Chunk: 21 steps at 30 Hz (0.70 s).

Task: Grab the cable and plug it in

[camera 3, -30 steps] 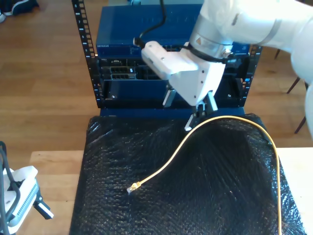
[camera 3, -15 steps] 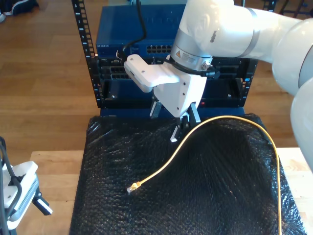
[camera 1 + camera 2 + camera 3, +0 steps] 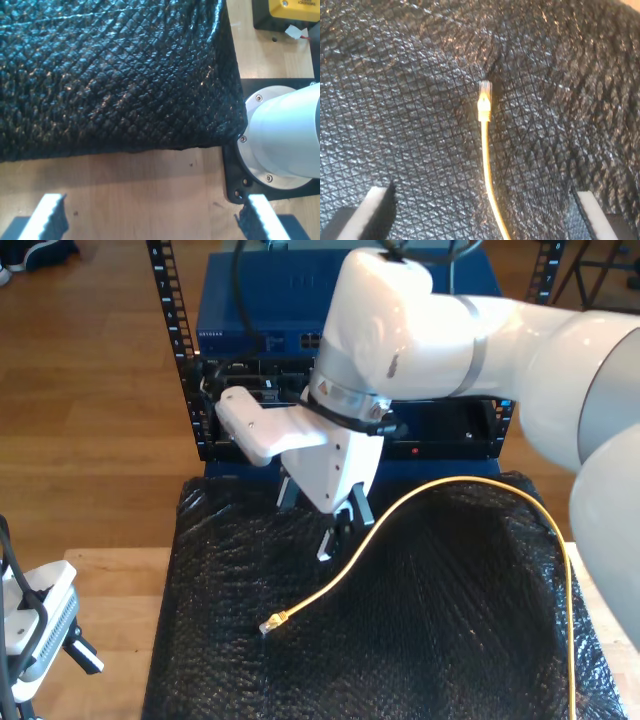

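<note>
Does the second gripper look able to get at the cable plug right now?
Probably yes. My second gripper is open above the black mat, with the cable running between its fingers and the plug lying bare just ahead, nothing covering it.

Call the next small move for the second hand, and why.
Probably ease my second hand down toward the plug end and lower it over the cable. Its jaws stand open on either side of the cable, which lies loose on the black mat, plug just ahead, nothing gripped yet.
</note>
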{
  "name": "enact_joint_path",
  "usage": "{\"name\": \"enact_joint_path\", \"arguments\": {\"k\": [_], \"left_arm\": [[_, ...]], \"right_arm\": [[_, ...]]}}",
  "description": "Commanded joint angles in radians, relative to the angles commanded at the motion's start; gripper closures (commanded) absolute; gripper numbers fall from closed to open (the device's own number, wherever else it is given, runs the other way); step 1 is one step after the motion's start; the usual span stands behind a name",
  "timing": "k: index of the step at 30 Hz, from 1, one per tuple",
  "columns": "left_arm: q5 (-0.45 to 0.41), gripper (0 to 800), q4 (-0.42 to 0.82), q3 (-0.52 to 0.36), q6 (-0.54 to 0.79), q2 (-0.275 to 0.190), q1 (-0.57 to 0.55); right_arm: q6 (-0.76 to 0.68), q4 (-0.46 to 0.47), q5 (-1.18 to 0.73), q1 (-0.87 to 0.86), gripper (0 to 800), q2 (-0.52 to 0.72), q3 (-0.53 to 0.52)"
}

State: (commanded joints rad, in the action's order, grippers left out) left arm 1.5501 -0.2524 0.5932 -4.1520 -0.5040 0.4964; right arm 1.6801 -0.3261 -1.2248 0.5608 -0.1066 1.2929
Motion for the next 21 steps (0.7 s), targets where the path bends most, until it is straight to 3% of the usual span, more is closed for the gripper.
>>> {"name": "enact_joint_path", "arguments": {"k": [5,12,21], "left_arm": [[0.0,0,0.0,0.002,-0.002,0.017,0.0],[0.002,1,-0.002,0.014,-0.005,0.029,0.0],[-0.002,0,-0.002,0.014,-0.009,0.037,0.0]], "right_arm": [[-0.038,0.012,0.011,0.012,3,0.0,-0.021],[-0.11,0.13,0.087,0.06,3,-0.002,-0.072],[-0.163,0.141,0.153,0.098,4,-0.002,-0.143]]}}
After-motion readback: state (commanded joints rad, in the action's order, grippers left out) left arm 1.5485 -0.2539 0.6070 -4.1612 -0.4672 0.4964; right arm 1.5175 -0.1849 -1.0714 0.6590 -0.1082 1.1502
